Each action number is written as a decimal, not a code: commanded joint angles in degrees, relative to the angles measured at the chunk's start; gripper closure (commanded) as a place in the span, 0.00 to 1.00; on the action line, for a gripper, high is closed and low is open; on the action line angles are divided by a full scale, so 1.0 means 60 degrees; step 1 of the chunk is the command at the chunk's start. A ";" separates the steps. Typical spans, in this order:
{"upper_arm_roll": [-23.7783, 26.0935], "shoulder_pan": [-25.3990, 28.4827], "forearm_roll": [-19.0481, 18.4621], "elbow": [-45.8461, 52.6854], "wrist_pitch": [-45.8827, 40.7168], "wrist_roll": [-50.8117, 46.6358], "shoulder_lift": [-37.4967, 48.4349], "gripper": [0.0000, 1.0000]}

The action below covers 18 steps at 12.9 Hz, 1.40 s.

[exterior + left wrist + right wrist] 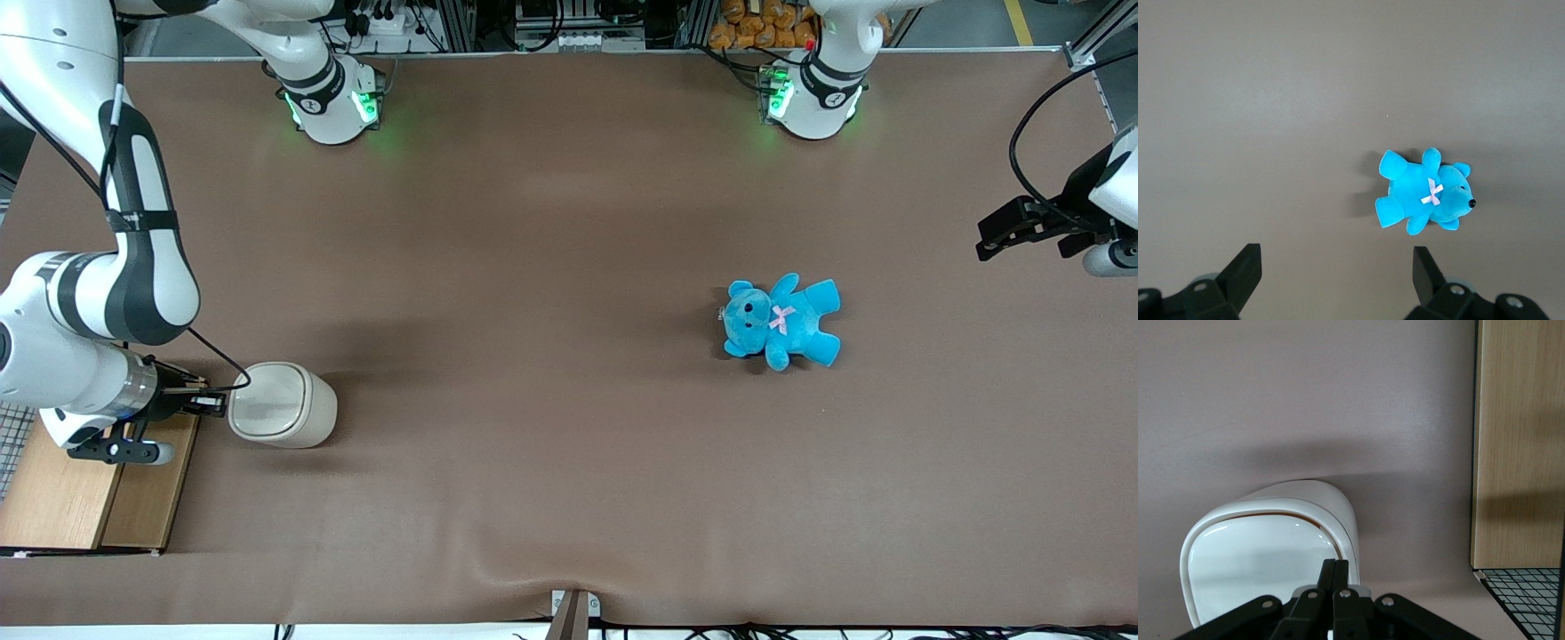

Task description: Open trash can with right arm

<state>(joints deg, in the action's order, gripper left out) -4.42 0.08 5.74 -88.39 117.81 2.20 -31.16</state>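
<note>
Down in the lower left of the front view sits the trash can (289, 406), cream body, whiter lid facing up, standing on the brown table cover (551, 267) just beside the wooden box (89, 484). The lid (1255, 567) looks slightly tipped, with a dark gap along its edge, though nothing inside the bin shows. The right arm (89, 293) bends low over that corner, and its gripper (212, 402) is right at the can's rim, thin fingers (1335, 577) pressed together, jaws closed, tips just short of the lid's edge. The wooden box shows a pale plank top; its inside is not visible. Right of centre, well apart from the can, a blue teddy (782, 322) lies flat with a pink bow. Along the top edge, two arm bases glow green before shelving clutter.
</note>
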 commanded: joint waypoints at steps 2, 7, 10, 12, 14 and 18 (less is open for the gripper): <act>-0.0024 0.0118 0.0185 -0.0135 0.0023 0.0116 -0.0094 1.00; -0.0024 0.0148 0.0185 -0.0325 0.0213 0.0116 -0.0109 1.00; -0.0024 0.0162 0.0185 -0.0458 0.0404 0.0116 -0.0167 1.00; -0.0024 0.0162 0.0171 -0.0458 0.0463 0.0131 -0.0197 1.00; -0.0024 0.0206 0.0171 -0.0690 0.0827 0.0116 -0.0197 1.00; -0.0024 0.0221 0.0171 -0.0722 0.0961 0.0116 -0.0168 1.00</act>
<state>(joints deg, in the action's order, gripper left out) -4.42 0.88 5.83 -91.11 120.93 2.20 -31.62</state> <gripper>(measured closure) 0.991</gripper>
